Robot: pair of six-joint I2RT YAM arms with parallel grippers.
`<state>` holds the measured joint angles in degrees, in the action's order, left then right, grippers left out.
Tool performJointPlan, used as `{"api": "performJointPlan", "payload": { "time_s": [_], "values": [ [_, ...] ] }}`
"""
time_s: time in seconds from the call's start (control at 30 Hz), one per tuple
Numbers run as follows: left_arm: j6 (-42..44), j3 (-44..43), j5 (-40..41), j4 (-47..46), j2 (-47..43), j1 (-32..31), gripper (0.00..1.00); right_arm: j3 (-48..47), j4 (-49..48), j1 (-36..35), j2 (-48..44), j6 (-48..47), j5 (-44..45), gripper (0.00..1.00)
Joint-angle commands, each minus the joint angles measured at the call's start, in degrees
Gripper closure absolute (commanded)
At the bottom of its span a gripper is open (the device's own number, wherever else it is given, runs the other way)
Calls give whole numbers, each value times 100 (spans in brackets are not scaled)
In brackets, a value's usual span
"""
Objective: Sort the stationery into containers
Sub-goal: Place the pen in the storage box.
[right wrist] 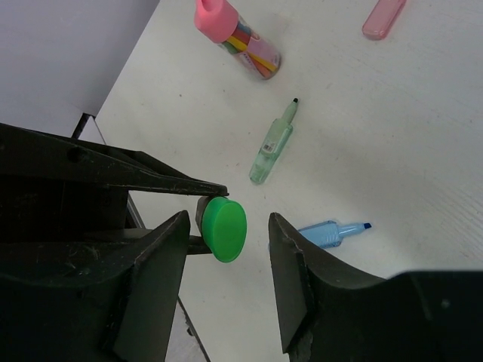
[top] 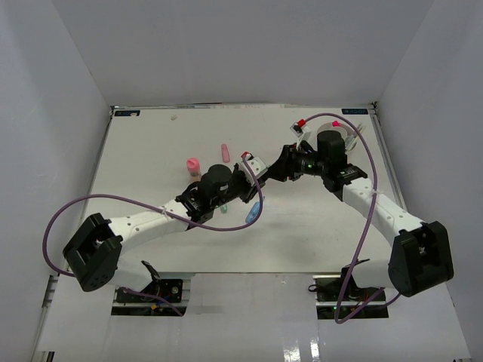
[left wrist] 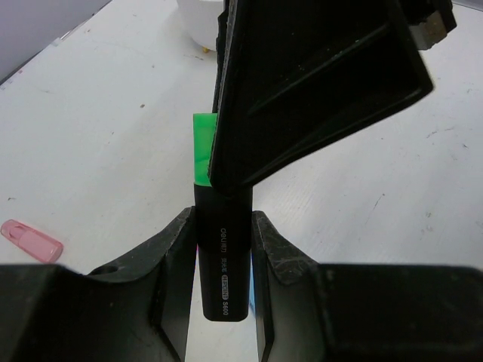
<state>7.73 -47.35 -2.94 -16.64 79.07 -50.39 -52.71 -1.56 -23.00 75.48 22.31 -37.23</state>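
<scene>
My left gripper (left wrist: pixel 224 302) is shut on the black barrel of a highlighter (left wrist: pixel 223 256) and holds it above the table. Its green cap (left wrist: pixel 202 147) points toward my right gripper (right wrist: pixel 226 253). In the right wrist view the green cap (right wrist: pixel 225 228) sits between the right jaws, which stand open with a gap on each side. From above, the two grippers meet at mid-table, left (top: pixel 253 179) and right (top: pixel 273 173). The white round tub (top: pixel 349 136) stands at the back right, partly hidden by the right arm.
On the table lie a pink-capped glue stick (right wrist: pixel 235 36), a green pen (right wrist: pixel 272 143), a blue pen (right wrist: pixel 332 232) and a pink translucent piece (right wrist: pixel 383 16). White walls close in three sides.
</scene>
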Motion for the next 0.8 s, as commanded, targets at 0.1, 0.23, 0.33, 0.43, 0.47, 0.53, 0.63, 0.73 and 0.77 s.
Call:
{"api": "performJointPlan", "payload": {
  "time_s": [0.1,0.23,0.33,0.43,0.47,0.53,0.63,0.73,0.77],
  "values": [
    [-8,16,-49,-173,-172,3,77,-99,-248,-46,-42,28,32,61],
    [-34,7,-31,-181,-146,3,72,-73,-257,-38,-60,11,-3,76],
    [-52,7,39,-164,-120,3,54,-47,-231,-46,-86,-42,67,89],
    [-96,-2,179,-138,-93,3,26,-55,-134,-29,-148,-121,338,92],
    [-148,-37,206,-94,-85,3,14,-73,-3,-20,-174,-173,444,92],
    [-227,-90,451,3,-58,3,4,-222,260,15,-218,-419,1021,92],
    [-438,-318,828,380,38,3,2,-651,1147,173,-236,-902,2284,92],
    [-728,-713,1398,1221,179,12,2,-1116,1667,506,-218,-1210,3498,92],
    [-833,-827,1523,1451,266,47,2,-1223,1729,612,-218,-1263,3712,92]
  ]
}}
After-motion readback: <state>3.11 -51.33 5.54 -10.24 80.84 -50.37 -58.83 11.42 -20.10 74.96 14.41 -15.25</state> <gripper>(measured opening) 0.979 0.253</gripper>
